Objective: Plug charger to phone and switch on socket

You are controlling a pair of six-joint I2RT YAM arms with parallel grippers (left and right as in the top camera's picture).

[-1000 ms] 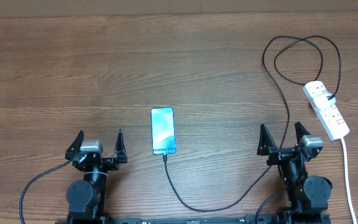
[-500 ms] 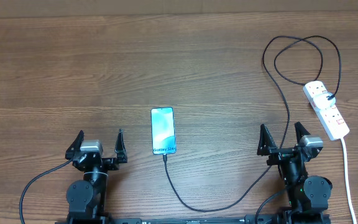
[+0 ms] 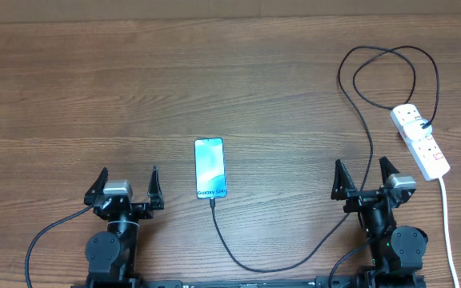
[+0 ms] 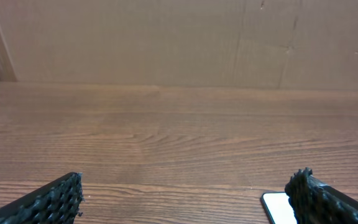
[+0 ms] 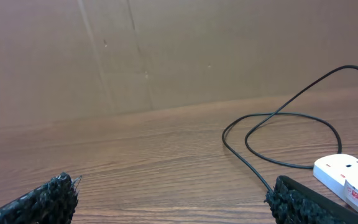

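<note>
Left gripper (image 4: 185, 200) with textured black fingers (image 4: 58, 198) spread wide at the lower corners, above a wooden table (image 4: 179, 137). The phone (image 4: 277, 209) shows one corner beside the right-hand finger. Behind stands a cardboard wall (image 4: 166, 43).

On the table (image 3: 134, 80), the phone (image 3: 210, 168) lies centre, the socket (image 3: 420, 141) far right, the charger (image 3: 371, 148) looping between them

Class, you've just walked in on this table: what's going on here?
Nothing is being handled. The left arm and right arm sit at the near edge of the table, jaws wide open and empty. The lit phone lies between them; the black cable meets its near end, apparently plugged in, and loops to the white power strip on the right. Whether that is switched on, I cannot tell.
</note>
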